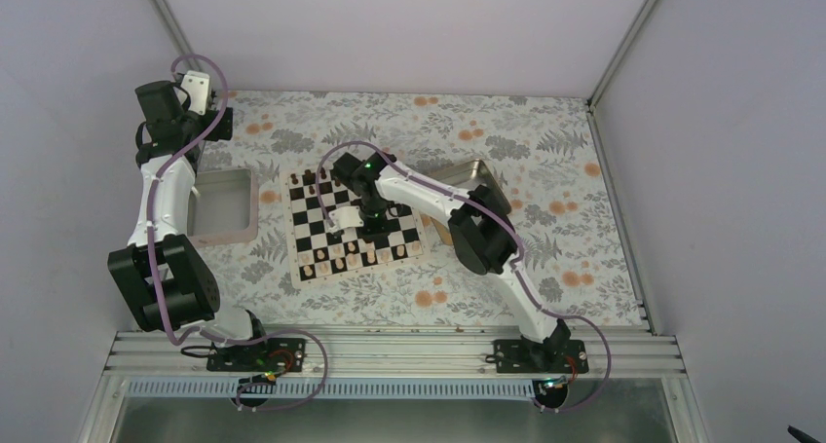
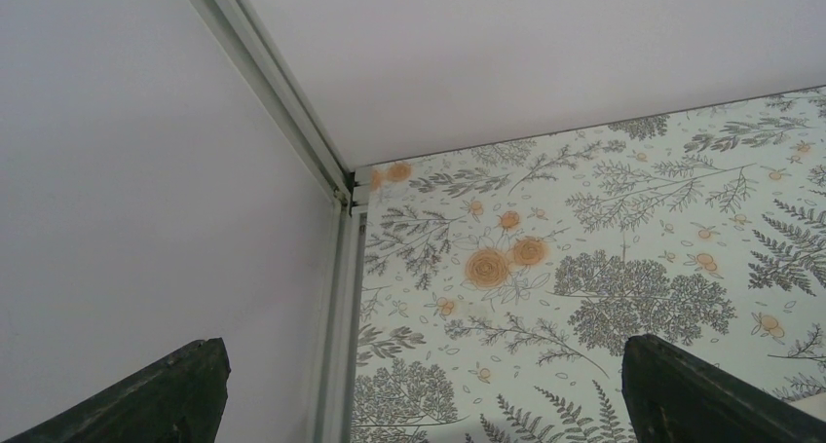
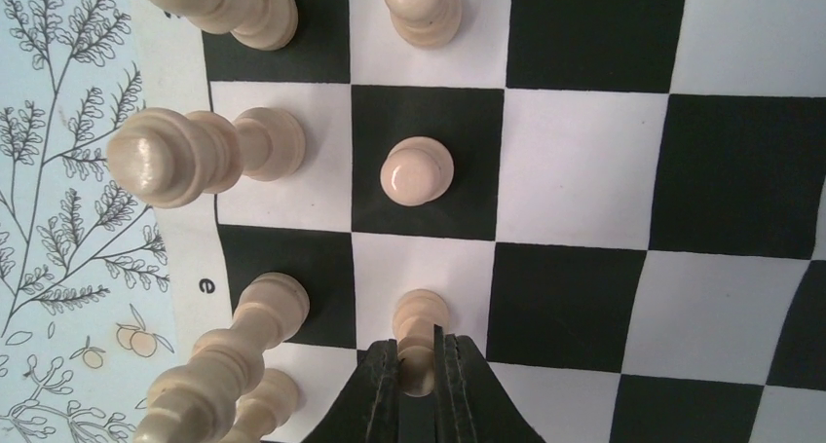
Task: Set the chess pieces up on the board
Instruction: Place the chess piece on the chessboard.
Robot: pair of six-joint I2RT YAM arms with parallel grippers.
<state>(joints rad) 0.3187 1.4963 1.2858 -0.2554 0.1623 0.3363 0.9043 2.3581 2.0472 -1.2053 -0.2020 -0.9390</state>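
R gripper (image 3: 414,380) nearly closed, pinching 1 tan pawn (image 3: 421,316) on a white sq of the board (image 3: 584,170), w/ 2 more pawns & approx 4 taller chess pieces (image 3: 185,156) alongside; L gripper (image 2: 426,365) spread wide, holding nothing, above the table (image 2: 584,268).

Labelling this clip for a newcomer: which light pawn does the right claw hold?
On the chessboard, find the edge lined with light wooden pieces. The pawn stands on a white square; unlike its free neighbours, it sits between the black fingers of the right claw.
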